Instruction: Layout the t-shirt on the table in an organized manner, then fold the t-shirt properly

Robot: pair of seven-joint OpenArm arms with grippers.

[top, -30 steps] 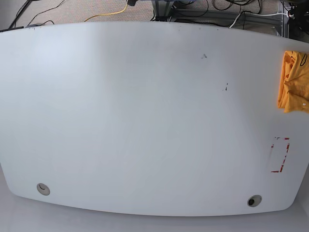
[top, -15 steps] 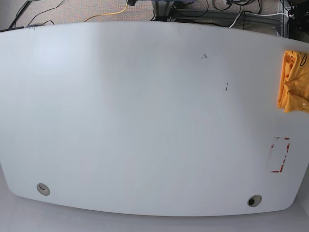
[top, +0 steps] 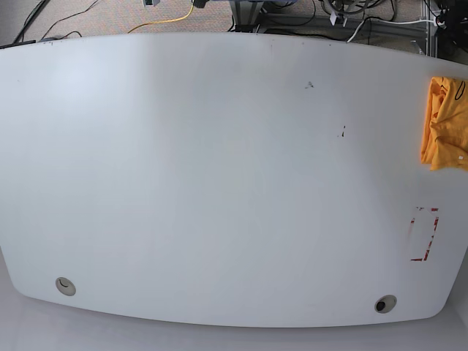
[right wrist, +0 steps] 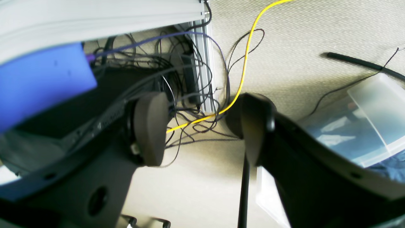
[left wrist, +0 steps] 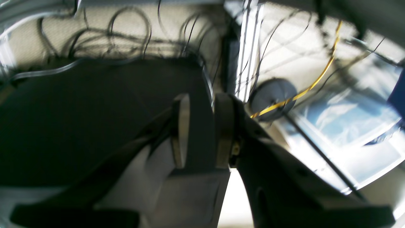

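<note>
The t-shirt [top: 445,124] lies bunched at the table's [top: 219,183] three-o'clock edge, while the left gripper [left wrist: 202,129] stands narrowly parted and empty, and the right gripper [right wrist: 202,129] gapes wide, empty.

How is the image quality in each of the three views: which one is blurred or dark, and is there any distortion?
Left wrist view: blurred and dark on its left side, with bright glare at right; the left gripper is soft. Right wrist view: sharper, evenly lit, the right gripper and yellow cable clear. Base view: bright, the table edges bowed by the lens, the t-shirt cut off at right.
</note>
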